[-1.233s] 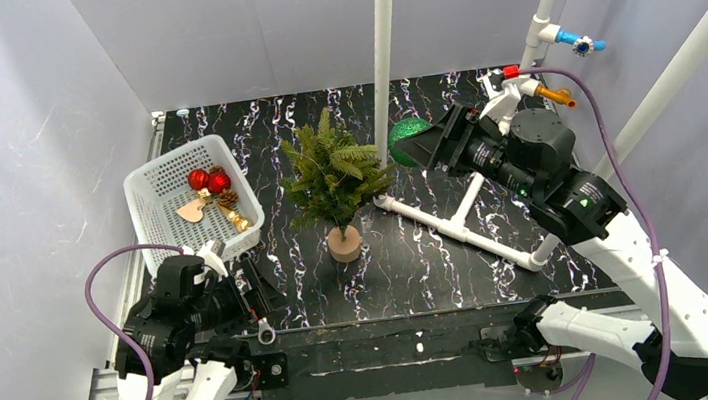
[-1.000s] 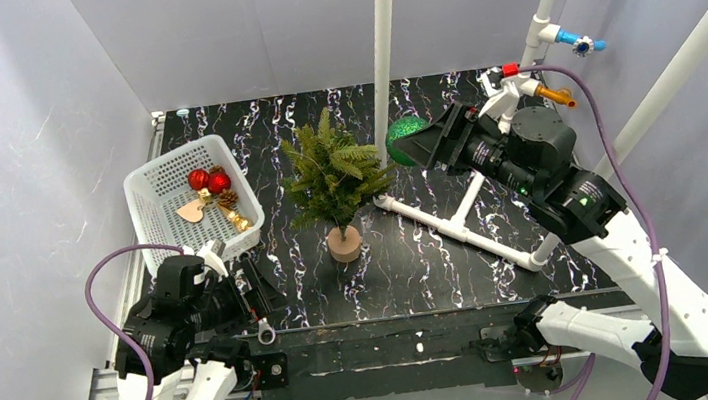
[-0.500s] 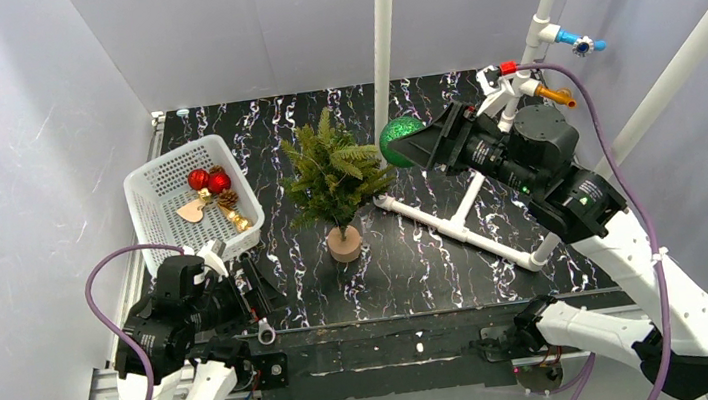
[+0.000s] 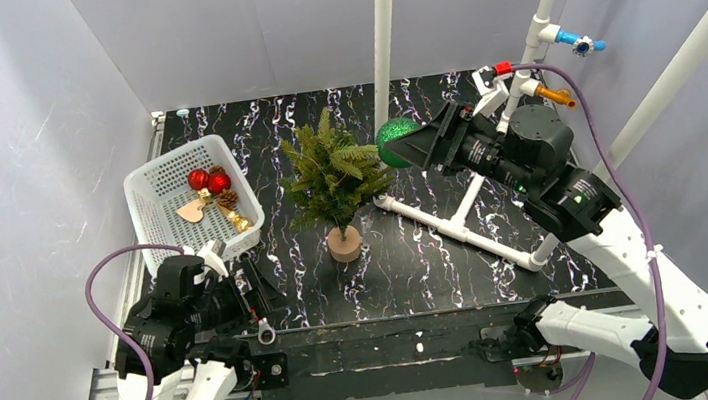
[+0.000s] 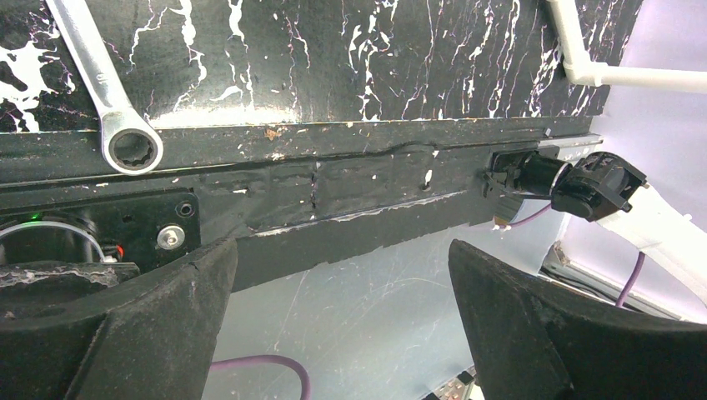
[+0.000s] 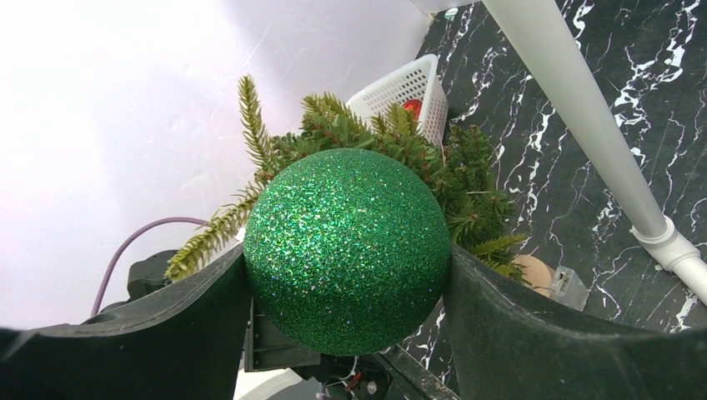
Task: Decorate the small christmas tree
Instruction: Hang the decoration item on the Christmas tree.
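Right wrist view: a green ball (image 6: 346, 242) is gripped across its middle by the right gripper (image 6: 347, 275), held beside the tree's (image 4: 332, 174) upper branches, presumably for hanging. The tree stands between basket (image 4: 141, 180) and ball. The left gripper (image 5: 342, 279) is spread wide, empty.

One small christmas tree (image 4: 332, 174) is showing. One green glitter ball (image 6: 346, 250) is showing too. One white basket (image 4: 151, 198) is holding two red baubles (image 4: 198, 179), one tan heart (image 4: 191, 211), one pinecone (image 4: 227, 200) and at least one gold ornament (image 4: 240, 220), too small for counting surely. One wrench (image 5: 108, 92) is lying nearby. Two robot arms (image 4: 571, 195) are sharing the scene.
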Robot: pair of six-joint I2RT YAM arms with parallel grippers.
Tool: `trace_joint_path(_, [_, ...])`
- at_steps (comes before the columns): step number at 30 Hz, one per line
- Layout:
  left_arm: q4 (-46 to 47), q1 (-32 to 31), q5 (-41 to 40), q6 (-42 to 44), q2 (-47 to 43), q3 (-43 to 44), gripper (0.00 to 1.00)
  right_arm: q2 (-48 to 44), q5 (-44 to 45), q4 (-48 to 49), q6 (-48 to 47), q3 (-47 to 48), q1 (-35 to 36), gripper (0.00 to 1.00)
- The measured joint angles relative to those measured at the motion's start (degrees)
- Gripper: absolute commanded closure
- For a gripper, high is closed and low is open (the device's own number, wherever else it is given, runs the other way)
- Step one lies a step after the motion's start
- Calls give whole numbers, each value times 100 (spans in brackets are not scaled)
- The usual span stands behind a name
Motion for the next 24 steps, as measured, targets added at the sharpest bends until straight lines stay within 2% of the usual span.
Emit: trace_joint_path(24, [4,0,7,-22,0,-4,1,-151,-90,33,15,-304,0,61])
